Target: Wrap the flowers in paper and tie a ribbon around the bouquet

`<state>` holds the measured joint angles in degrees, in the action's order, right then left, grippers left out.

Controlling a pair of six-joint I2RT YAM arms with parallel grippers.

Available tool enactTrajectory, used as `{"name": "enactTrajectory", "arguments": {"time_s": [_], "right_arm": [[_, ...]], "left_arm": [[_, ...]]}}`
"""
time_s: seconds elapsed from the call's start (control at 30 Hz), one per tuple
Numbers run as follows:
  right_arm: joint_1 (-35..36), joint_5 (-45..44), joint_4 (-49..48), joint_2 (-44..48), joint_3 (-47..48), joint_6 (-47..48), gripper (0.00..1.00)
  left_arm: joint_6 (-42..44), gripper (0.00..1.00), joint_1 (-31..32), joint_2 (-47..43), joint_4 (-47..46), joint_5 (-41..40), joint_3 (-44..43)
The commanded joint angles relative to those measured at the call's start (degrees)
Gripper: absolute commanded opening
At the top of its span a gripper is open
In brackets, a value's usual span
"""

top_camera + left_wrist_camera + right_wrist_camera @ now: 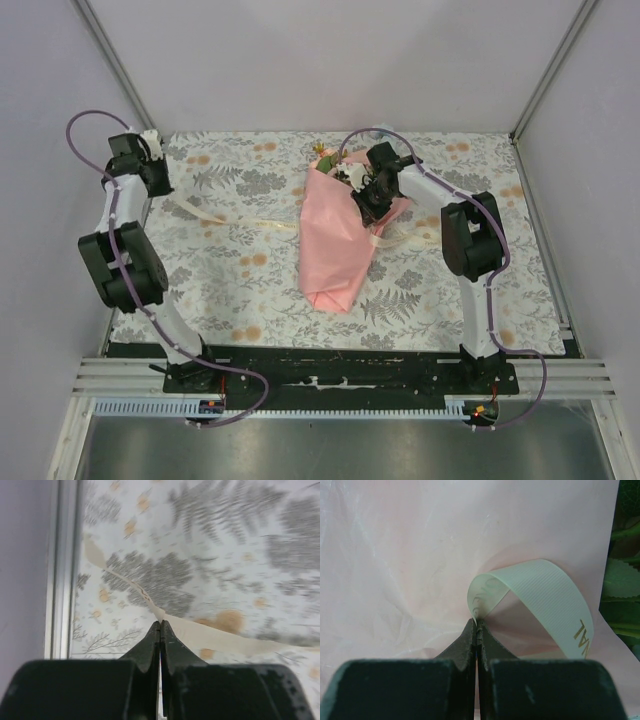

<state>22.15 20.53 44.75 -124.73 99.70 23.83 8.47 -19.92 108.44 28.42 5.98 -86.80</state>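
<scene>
A fern-and-blossom printed tablecloth [230, 290] covers the table and fills most of the overhead view. Just right of centre on it lies the bouquet [335, 245]. Its salmon-pink paper [410, 555] is folded into a cone, with the narrow end toward the bottom of the frame and the open mouth toward the top. The flowers [328, 160] poke out of that mouth as a small cluster of green, yellow and white (too small there to tell the blooms apart). In the right wrist view, green leaves [622, 580] show at the right edge, past the paper.

The cream ribbon [245, 222] runs flat across the cloth from the centre left of the overhead view to the cone, and it shows again at the cone's right side.

The left gripper [160, 625] sits near the upper left corner of the cloth, beside a metal rail [62, 570]. Its fingers are clenched together, pinching the ribbon near its loose end. The right gripper [478, 622] sits over the upper part of the cone. Its fingers are pressed together on a curl of the ribbon, which loops up and to the right against the paper.
</scene>
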Motion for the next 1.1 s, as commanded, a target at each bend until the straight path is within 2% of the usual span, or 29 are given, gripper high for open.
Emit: {"name": "enactTrajectory", "arguments": {"time_s": [0.0, 0.07, 0.2, 0.3, 0.47, 0.57, 0.73, 0.87, 0.93, 1.0, 1.07], "right_arm": [[-0.2, 0.4, 0.7, 0.0, 1.4, 0.3, 0.00], [-0.2, 1.5, 0.8, 0.7, 1.4, 0.3, 0.00], [-0.3, 4.2, 1.0, 1.9, 1.5, -0.3, 0.00], [-0.3, 6.6, 1.0, 2.7, 1.8, -0.9, 0.00], [-0.7, 8.1, 1.1, 1.9, 2.3, -1.8, 0.00], [-2.0, 9.7, 1.0, 1.2, 2.3, -2.8, 0.00], [-4.0, 13.3, 1.0, 0.5, 2.5, -3.7, 0.00], [-4.4, 15.1, 0.8, 0.4, 2.5, -3.7, 0.00], [-4.3, 15.1, 0.9, 0.1, 2.7, -3.6, 0.00], [-4.4, 14.8, 0.9, 0.0, 2.7, -3.4, 0.00], [-4.4, 14.8, 0.9, -0.1, 2.8, -3.3, 0.00]], "left_arm": [[-0.2, 0.02, 6.0, -13.8, -6.7, 25.7, 2.8], [-2.1, 0.02, 12.8, -16.2, -9.2, 34.1, 3.7], [-4.0, 0.02, 31.6, -19.4, -15.2, 39.5, 4.7], [-4.5, 0.02, 42.4, -18.6, -21.4, 42.1, 5.1], [10.1, 0.02, 55.6, -14.1, -20.7, 42.9, 5.1], [17.4, 0.02, 60.2, -10.1, -18.1, 40.4, 3.8], [24.0, 0.02, 64.6, -4.7, -14.2, 33.3, 0.8], [25.2, 0.02, 66.3, -1.1, -14.0, 32.1, -2.7], [25.5, 0.28, 66.5, 0.5, -11.4, 30.7, -6.0], [24.0, 0.39, 66.2, 0.1, -8.4, 28.1, -8.1], [22.6, 0.48, 64.2, -2.6, -5.5, 30.5, -7.9]]}}
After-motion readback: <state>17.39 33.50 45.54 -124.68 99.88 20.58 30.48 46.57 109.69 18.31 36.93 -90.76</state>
